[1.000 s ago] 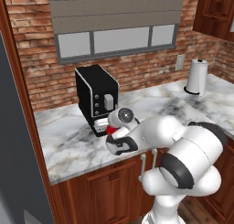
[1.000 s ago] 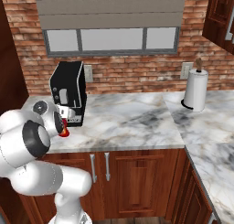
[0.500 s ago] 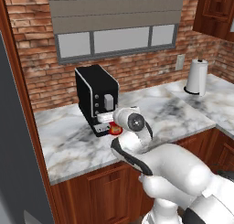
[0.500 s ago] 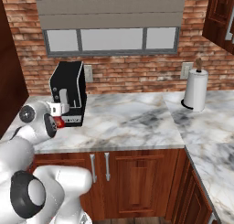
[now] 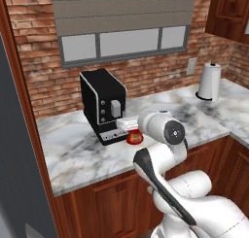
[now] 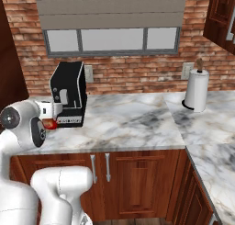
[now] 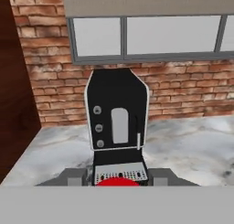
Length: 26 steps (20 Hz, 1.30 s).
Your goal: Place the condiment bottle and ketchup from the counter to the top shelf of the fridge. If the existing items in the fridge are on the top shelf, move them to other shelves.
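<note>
1. The small bright red ketchup bottle (image 5: 134,137) sits at the foot of the black boxy coffee machine (image 5: 103,106), just in front of its drip tray, above the grey-white veined marble counter (image 5: 73,149).
2. In the left base view the white hand (image 5: 127,128) reaches to the red bottle from the right, its pale body just above and beside it.
3. In the hand view the top of the red bottle (image 7: 119,182) shows as a red arc between the two grey fingers (image 7: 73,177), low in the frame and right before the machine's perforated tray.
4. The fingers stand on either side of the red bottle, close to it; whether they press on it or merely flank it I cannot tell.
5. In the right base view a sliver of the red bottle (image 6: 50,123) peeks out at the left foot of the coffee machine (image 6: 69,93), next to the white arm's wrist.
6. The coffee machine stands upright near the brick back wall (image 5: 44,81), below a window with a grey roller blind (image 5: 121,11).
7. A white paper towel roll (image 5: 209,81) stands upright on its holder far along the counter, well apart from the machine.
8. Reddish-brown wooden cabinets (image 6: 137,182) run beneath the counter (image 6: 128,123).
</note>
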Motion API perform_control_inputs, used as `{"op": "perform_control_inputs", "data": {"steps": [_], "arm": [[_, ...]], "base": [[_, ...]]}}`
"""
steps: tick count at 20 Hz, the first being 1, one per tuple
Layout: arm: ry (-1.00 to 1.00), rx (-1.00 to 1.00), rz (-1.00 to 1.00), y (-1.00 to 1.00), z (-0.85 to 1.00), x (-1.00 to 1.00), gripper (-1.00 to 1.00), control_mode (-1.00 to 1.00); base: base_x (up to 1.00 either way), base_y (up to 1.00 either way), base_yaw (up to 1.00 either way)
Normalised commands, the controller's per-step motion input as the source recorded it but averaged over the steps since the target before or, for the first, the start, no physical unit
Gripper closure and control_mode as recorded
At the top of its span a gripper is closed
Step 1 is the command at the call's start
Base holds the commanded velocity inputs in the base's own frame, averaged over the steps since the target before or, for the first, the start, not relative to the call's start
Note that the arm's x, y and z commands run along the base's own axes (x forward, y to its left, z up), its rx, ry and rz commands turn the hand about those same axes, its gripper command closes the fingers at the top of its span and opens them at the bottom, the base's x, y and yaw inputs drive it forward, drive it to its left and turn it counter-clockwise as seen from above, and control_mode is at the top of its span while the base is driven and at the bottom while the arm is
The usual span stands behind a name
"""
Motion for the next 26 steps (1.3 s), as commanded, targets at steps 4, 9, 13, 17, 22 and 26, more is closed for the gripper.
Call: {"op": "perform_control_inputs", "data": {"steps": [4,9,13,17,22,26], "arm": [[0.16,0.0,0.0,-0.17,1.0,-1.0,1.0,-1.0],[0.2,0.0,0.0,-0.17,0.92,-1.0,1.0,-1.0],[0.14,0.0,0.0,-0.15,0.53,-1.0,1.0,-1.0],[0.08,0.0,0.0,-0.09,0.15,-0.79,1.0,-1.0],[0.0,0.0,0.0,0.0,0.0,-0.43,1.0,1.0],[0.0,0.0,0.0,0.0,0.0,0.0,1.0,1.0]], "base": [[0.0,0.0,0.0],[0.0,0.0,0.0],[0.0,0.0,0.0],[0.0,0.0,0.0],[-0.39,-0.02,0.01],[-1.0,-0.09,0.12]]}}
